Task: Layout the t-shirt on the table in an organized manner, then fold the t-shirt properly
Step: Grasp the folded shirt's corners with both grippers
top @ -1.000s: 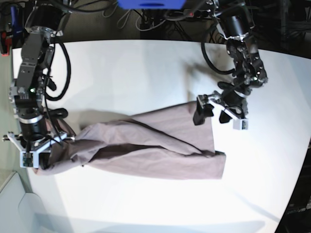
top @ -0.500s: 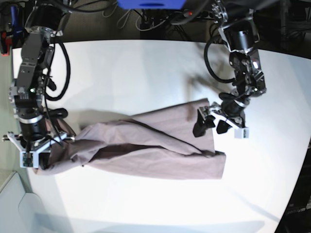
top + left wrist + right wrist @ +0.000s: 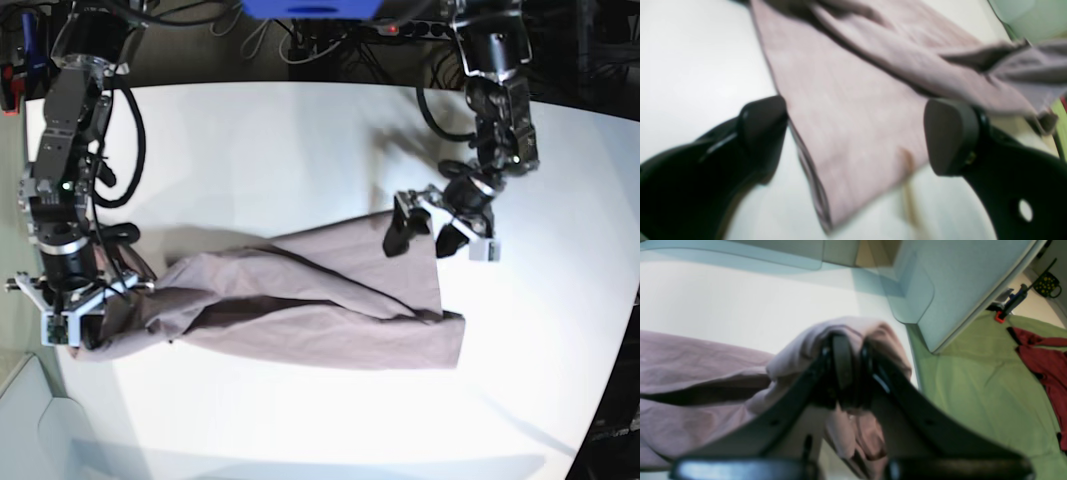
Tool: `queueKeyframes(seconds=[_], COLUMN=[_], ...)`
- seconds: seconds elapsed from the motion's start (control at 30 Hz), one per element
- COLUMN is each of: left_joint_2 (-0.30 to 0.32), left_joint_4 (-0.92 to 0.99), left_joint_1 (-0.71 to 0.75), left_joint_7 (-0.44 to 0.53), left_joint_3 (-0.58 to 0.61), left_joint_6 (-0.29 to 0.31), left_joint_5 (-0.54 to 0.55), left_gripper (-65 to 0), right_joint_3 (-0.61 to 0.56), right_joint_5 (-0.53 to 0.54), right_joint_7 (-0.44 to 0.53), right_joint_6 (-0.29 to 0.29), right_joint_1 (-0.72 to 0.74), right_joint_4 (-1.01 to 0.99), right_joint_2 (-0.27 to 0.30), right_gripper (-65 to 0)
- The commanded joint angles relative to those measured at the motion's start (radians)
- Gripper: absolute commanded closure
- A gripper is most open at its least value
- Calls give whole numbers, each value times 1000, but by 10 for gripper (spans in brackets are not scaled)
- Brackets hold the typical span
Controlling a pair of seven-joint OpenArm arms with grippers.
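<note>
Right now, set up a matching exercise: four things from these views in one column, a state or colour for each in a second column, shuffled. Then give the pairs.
Things:
1. left gripper
2. right gripper
3. t-shirt
4. table

States or colours:
A. white
B. jaws clamped on a bunch of fabric
C. jaws wide apart over the shirt's edge
D. dusty pink, lying creased

Pairs: 1-C, 2-B, 3-D, 4-A

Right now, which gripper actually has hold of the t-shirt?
The right gripper: its jaws are shut on bunched t-shirt fabric at the table edge. The left gripper is open over the other end.
</note>
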State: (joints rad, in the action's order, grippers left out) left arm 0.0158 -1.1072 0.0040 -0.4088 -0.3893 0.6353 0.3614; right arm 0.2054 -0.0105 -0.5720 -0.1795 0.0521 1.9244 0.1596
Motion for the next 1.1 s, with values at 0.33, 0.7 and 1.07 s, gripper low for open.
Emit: queueKeyframes(seconds=[0.33,0.7,1.07], left_joint_2=[-9,-7,-3], left_joint_4=[23,-4,-12], left_joint_1=[93,138,116], left_joint_7=[-301,-301,-301], left_joint_3=[-1,-3,-1], left_joint_6=[-113,-111,-102], left_joint_5=[-169,-169,-167], left_gripper=[-328,-324,-10], right_joint_3=[2,2,9], right_joint_5=[8,8,8], right_joint_7=[37,37,31], right_joint_6=[8,8,8], right_joint_1=[18,18,18], right_joint_4=[20,20,22], right_joint_2=[-2,-2,-4], right_gripper=[0,0,0])
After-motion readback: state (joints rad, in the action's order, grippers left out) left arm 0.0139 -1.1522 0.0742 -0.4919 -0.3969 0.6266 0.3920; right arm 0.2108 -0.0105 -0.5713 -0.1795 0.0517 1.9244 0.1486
